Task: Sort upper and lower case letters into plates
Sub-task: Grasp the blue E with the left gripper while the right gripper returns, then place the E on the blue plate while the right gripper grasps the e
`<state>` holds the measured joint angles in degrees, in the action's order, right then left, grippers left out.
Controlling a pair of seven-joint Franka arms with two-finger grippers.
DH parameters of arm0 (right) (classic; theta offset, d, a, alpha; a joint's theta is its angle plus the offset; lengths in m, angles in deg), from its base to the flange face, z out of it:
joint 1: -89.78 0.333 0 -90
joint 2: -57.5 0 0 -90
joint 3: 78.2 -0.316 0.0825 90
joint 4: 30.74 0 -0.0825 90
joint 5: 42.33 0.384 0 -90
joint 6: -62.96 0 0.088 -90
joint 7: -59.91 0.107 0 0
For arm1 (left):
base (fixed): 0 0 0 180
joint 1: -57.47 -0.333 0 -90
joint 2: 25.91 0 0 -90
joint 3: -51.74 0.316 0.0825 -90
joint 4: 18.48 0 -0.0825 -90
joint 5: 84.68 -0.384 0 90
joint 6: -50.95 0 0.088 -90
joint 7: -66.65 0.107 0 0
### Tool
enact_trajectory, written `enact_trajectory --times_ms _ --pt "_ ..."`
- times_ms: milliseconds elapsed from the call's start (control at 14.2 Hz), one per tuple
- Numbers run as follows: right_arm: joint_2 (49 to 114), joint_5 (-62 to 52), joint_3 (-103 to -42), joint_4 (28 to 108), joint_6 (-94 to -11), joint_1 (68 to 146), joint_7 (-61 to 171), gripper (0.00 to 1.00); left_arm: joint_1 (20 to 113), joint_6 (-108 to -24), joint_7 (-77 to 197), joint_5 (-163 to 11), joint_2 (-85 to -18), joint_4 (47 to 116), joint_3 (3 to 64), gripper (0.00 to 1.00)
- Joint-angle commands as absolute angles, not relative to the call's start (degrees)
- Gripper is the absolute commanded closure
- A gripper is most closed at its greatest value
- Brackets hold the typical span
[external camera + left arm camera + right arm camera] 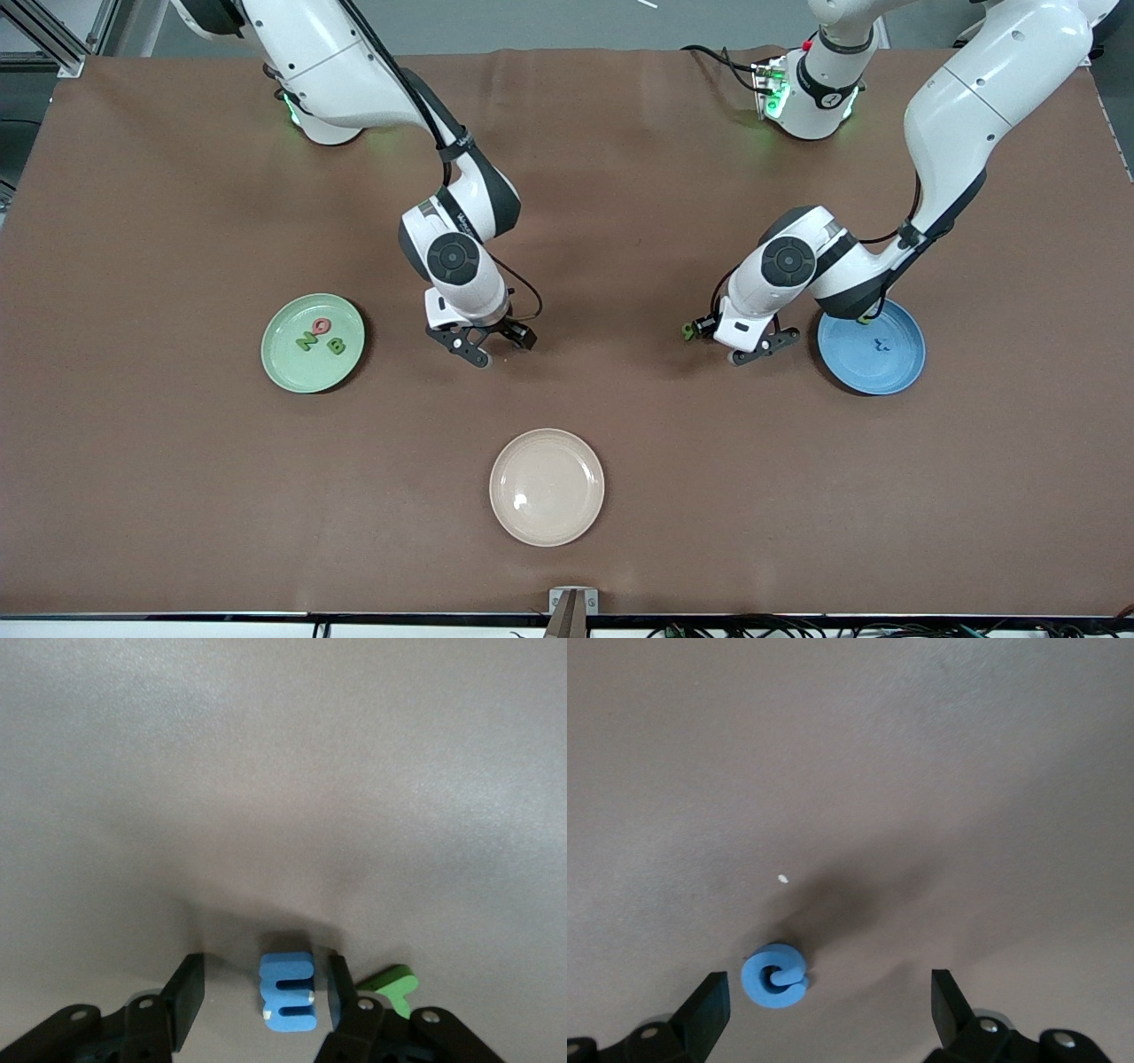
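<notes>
Left gripper [261,997] hanging low over bare table beside sky blue plate [895,372], jaws parted around blue m [287,992], neither finger touching, not clamping. Letter looking light, stiff, chunky; flat sides best for pinching. Green letter [394,985] half hidden, possibly u. Right gripper [828,1005] gaping wide over blue G [774,975]. Pale green plate [285,372] holding three capitals

My front camera sits high, facing both arm bases across the brown worktop [620,177], taking in most of it. My left wrist camera looks close down past its claw [261,997] at the blue m [288,992]. My right wrist camera does likewise at the blue G [773,974]. All views share the worktop.
</notes>
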<state>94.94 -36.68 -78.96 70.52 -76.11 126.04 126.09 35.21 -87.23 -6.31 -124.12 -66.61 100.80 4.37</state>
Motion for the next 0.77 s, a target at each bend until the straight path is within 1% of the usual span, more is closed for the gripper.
enact_trajectory --times_ms 0,211,351,491,632,702 --pt "96.9 -36.9 -78.2 67.8 -75.9 127.7 128.1 0.0 37.2 -88.3 -7.2 -125.5 -66.9 100.4 6.0 0.42" --pt "97.1 -37.3 -78.0 67.8 -75.9 128.6 128.2 0.0 38.2 -88.3 -7.3 -125.5 -67.1 100.0 6.3 0.56" --pt "97.3 -39.8 -78.0 67.8 -75.9 128.9 128.3 0.0 38.2 -88.3 -7.1 -125.5 -66.9 100.0 6.3 0.7" --pt "97.4 -42.0 -78.0 67.9 -76.0 129.1 128.3 0.08 38.2 -88.3 -6.9 -127.1 -66.8 100.0 6.3 0.78" --pt "97.4 -42.5 -78.0 67.9 -76.0 129.2 128.2 0.18 38.3 -88.3 -7.0 -129.1 -66.6 100.1 6.3 0.8" --pt "97.4 -42.5 -78.0 67.9 -76.0 129.2 128.2 0.23 38.5 -88.3 -7.0 -129.6 -66.3 100.1 6.3 0.83"
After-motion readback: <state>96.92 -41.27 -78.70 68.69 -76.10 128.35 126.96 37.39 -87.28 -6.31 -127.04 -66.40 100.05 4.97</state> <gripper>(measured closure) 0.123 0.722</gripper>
